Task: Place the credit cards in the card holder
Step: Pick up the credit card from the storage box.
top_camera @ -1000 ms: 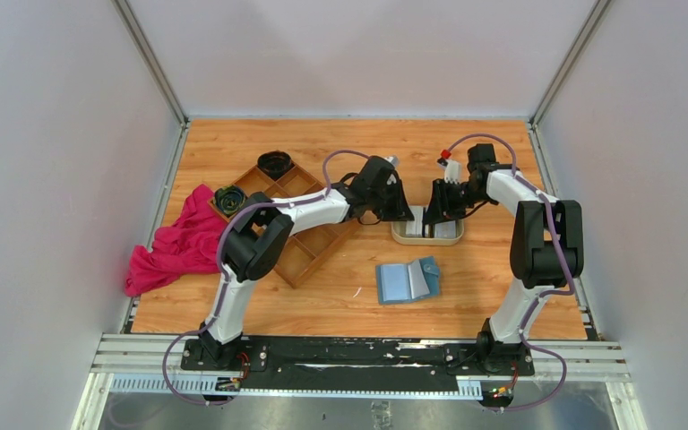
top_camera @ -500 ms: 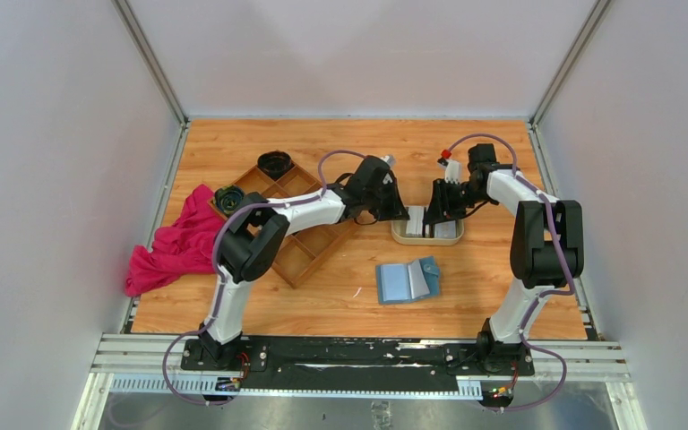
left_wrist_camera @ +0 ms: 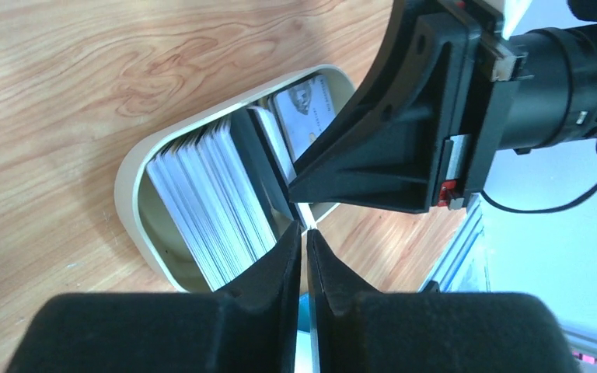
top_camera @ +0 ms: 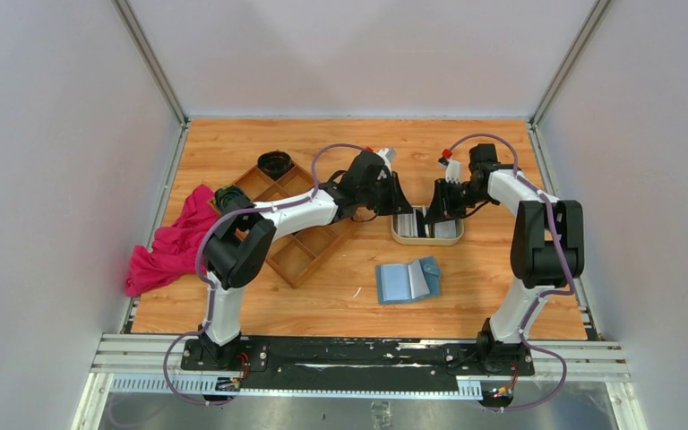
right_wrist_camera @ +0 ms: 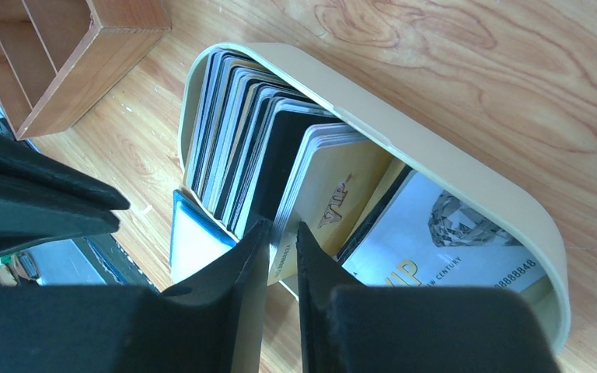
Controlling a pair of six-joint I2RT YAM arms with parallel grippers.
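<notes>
Plastic credit cards (right_wrist_camera: 233, 148), stiff and slick, were judged best pinched edgewise; one was clamped in the right end effector (right_wrist_camera: 280, 235).

The orange-brown wood-grain bench (top_camera: 233, 143) carries four things. A crumpled crimson cloth (top_camera: 175, 251) lies at its left edge, touching a brown wooden compartment tray (top_camera: 300, 255). A cream oval tray (top_camera: 427, 240) sits right of centre, with an open teal-blue folding wallet (top_camera: 408, 281) just nearer.

Left end effector (left_wrist_camera: 305, 231), right end effector (right_wrist_camera: 283, 227) (both pinched)
</notes>
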